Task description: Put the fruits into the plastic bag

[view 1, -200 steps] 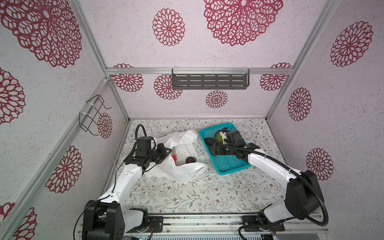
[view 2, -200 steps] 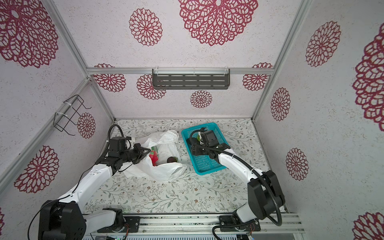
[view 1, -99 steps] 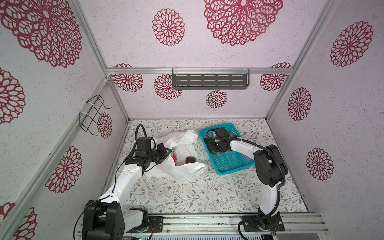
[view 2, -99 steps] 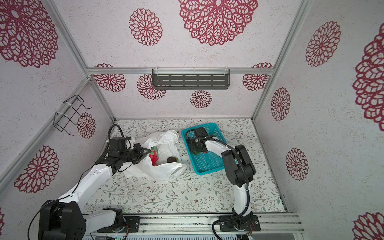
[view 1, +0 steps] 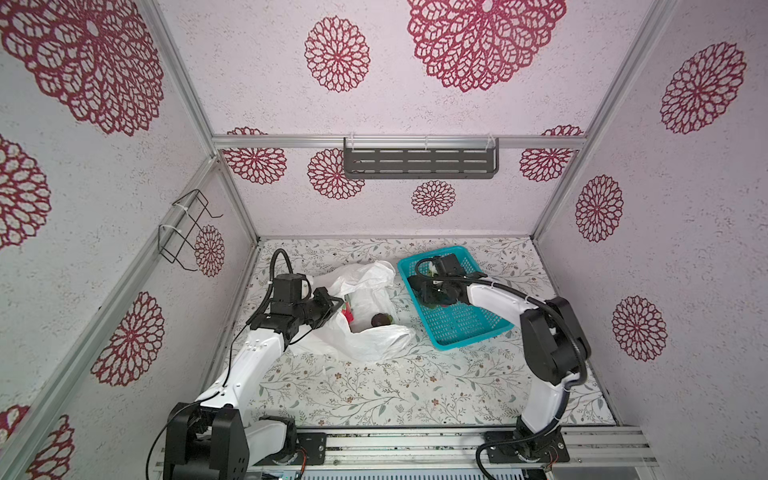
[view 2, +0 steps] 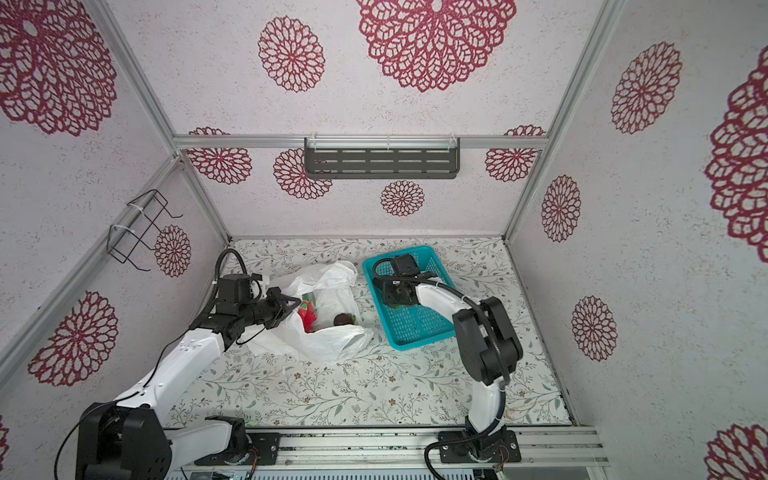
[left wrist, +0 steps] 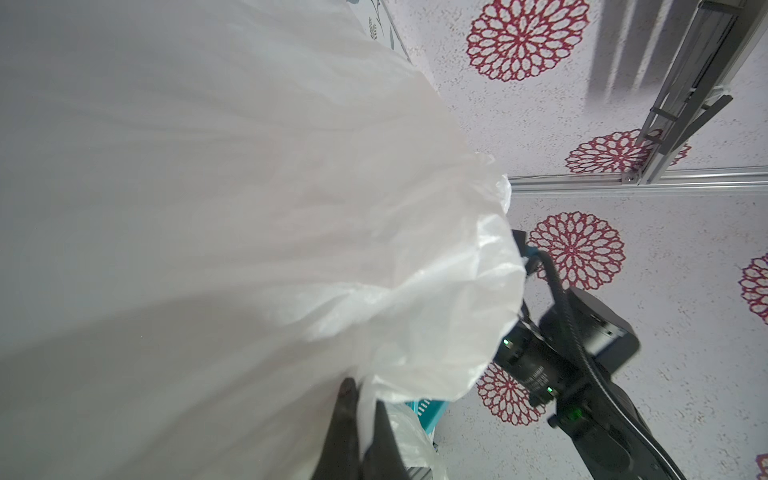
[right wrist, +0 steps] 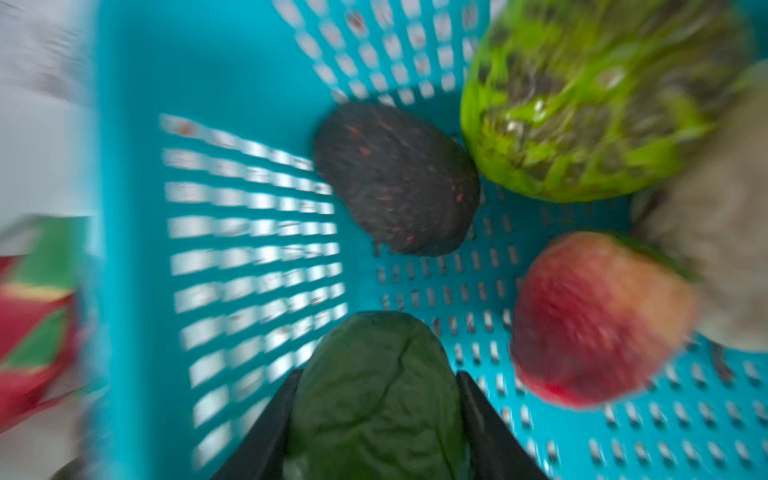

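Green pepper point(right wrist: 374, 415) is sitting in the basket point(right wrist: 137, 124), pinched by the right gripper point(right wrist: 379, 375); lifting straight up before swinging over is looking wisest. Left gripper point(left wrist: 362, 399) is pinching the bag point(left wrist: 249, 208) by its rim alongside.

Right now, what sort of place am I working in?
Probably a robot test booth, not a home: aluminium frame bars, rosette-papered walls, and a mounting rail along the front edge.

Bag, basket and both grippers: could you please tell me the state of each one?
plastic bag, mouth held open, dark ball inside.
left gripper, shut on the bag's rim.
right gripper, shut on the green pepper.
basket, upright, red fruit inside.
green pepper, gripped, inside the basket.
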